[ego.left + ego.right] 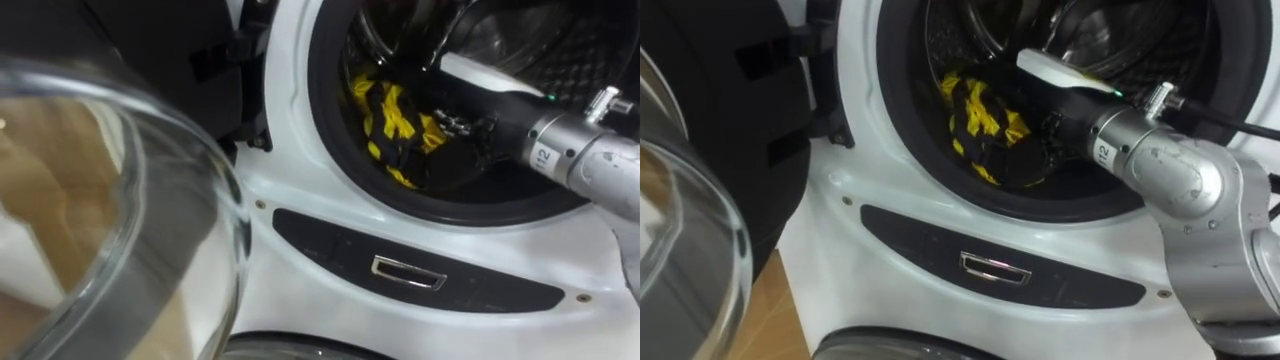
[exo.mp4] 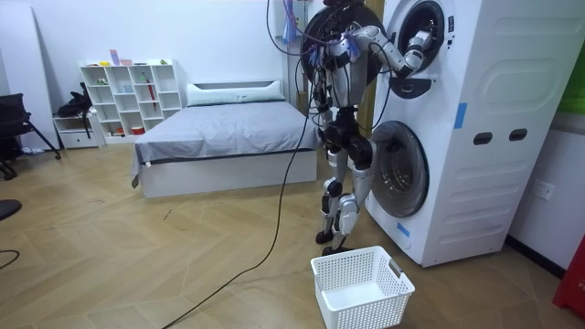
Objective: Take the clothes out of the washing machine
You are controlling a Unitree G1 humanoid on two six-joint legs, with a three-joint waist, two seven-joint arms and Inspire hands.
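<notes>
Garment (image 1: 392, 112): one, yellow-black, in drum (image 1: 520, 40), by right hand (image 1: 468, 128).

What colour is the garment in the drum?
The garment is black with yellow patches, clearest in the left eye view.

upper drum (image 1: 400, 25) – yellow-black garment (image 1: 385, 115) at front lip, wood floor (image 2: 137, 265) w/ white basket (image 2: 366, 309)

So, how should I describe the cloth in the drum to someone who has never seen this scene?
Find the tall white washing machine and look into its upper, open drum. Low on the drum's left side lies a crumpled cloth. Its bright yellow and black patches make it the one colourful thing against the grey metal.
</notes>
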